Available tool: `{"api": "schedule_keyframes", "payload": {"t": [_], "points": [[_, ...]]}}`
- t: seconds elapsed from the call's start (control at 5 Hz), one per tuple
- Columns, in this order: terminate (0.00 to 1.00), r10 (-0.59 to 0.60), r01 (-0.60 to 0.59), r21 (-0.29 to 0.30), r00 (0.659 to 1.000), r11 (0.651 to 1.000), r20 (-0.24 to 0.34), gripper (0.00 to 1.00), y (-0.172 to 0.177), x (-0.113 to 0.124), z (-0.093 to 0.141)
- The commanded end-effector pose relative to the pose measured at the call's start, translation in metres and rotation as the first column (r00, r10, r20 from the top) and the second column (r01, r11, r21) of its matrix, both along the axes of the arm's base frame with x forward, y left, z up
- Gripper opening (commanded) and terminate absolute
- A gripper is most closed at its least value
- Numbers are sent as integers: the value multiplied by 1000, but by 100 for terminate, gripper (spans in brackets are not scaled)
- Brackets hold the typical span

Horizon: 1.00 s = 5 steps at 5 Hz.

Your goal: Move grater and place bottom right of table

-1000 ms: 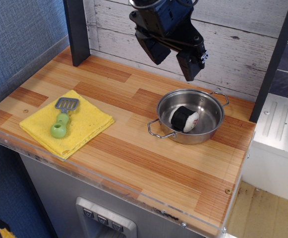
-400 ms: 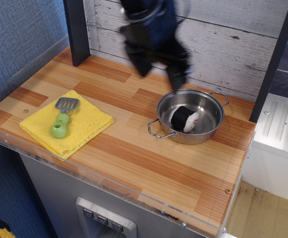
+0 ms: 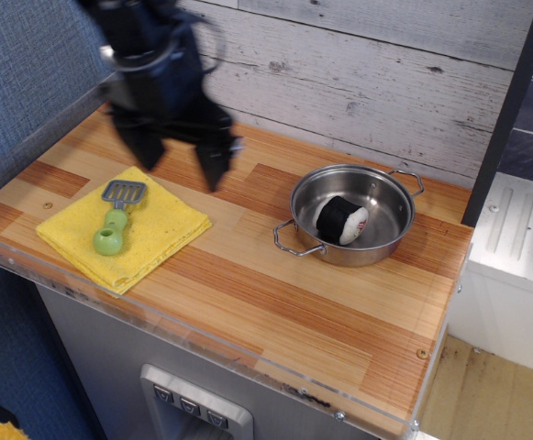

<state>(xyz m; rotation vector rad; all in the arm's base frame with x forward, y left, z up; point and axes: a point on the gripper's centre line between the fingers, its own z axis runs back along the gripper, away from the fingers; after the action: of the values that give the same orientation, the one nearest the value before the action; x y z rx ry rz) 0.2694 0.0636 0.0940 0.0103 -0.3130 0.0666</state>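
Pincer [image 3: 180,158] released, its two dark fingers spread apart and pointing down, blurred by motion; it hangs above the desk [image 3: 275,293] at about 10 o'clock of the frame, up and to the 2 o'clock side of the grater [image 3: 115,218], grasping nothing. Grater lies flat on a yellow folded cloth [image 3: 156,234] at 9 o'clock of the desk, grey slotted head toward 12 o'clock, lime-green handle toward 6 o'clock. A steel pan [image 3: 350,215] stands at about 3 o'clock, well apart from the grater, with a black-and-white item [image 3: 339,220] inside it.

Judged risks: the grater is low and flat on soft cloth, so fingers descending off-centre could pinch the fabric along with the handle and drag the cloth. A grip on the thin head and not on the chunky handle would probably slip. The target corner, at 5 o'clock, lies near the clear plastic front edge [image 3: 248,353]; a release too far out could send the grater off the desk. The carry path passes near the pan, which a low-held grater might clip.

Obscured: motion blur hides the fingertip shape and exact gap; the arm above is cut off by the top edge; the pincer's height over the desk cannot be told.
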Motion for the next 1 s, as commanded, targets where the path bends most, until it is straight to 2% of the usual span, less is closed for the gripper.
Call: {"api": "schedule_keyframes", "payload": {"t": [0.0,0.4,0.8], "points": [[0,150,-142,115,987,983,-61,100,32,-17,-19],[0,177,-157,157,977,975,-119,100,30,-21,-47],[0,239,-210,190,961,959,-141,100,41,-31,-55]]}}
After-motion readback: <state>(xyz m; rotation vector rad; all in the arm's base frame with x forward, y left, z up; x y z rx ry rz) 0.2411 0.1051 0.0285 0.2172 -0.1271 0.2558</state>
